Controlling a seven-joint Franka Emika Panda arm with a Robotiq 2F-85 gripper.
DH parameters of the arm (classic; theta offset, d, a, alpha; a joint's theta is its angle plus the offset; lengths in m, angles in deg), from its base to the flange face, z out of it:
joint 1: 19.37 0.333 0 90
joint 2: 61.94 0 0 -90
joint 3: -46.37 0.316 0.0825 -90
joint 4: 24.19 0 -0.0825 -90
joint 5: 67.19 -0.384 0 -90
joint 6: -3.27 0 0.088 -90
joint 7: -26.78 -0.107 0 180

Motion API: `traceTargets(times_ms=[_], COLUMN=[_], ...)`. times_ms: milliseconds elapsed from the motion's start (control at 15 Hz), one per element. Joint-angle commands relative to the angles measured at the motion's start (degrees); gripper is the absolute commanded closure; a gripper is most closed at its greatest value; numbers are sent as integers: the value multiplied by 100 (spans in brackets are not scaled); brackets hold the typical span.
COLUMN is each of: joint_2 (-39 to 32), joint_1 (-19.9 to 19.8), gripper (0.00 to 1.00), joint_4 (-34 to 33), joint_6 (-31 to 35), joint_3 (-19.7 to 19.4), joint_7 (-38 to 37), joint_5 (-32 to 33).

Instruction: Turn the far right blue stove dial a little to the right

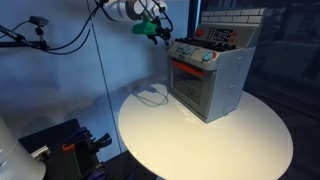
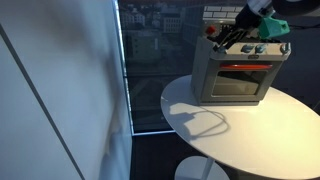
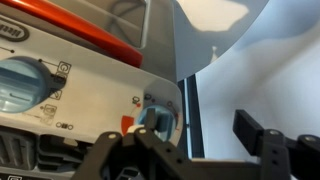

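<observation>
Jaws spread wide, gripping nothing; black gripper [image 3: 190,140] sits just beside small light-blue end knob [image 3: 156,118] on boxy silver-grey toy stove [image 1: 215,85].

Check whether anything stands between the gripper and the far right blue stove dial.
Nothing visible does. In the wrist view the end blue dial sits just ahead of the open gripper, with nothing between them.
</observation>
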Motion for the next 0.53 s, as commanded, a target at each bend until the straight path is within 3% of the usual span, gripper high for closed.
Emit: traceTargets(times_ms=[0,200,467], joint_2=[-70,-45,-20], joint_1=[-9,-21,-25], gripper=[32,31,38], joint_4=[-139,-121,-103], joint_6=[59,75,103], joint_3=[-6,-18,-31], joint_7=[-88,-91,-113], joint_5=[115,100,101])
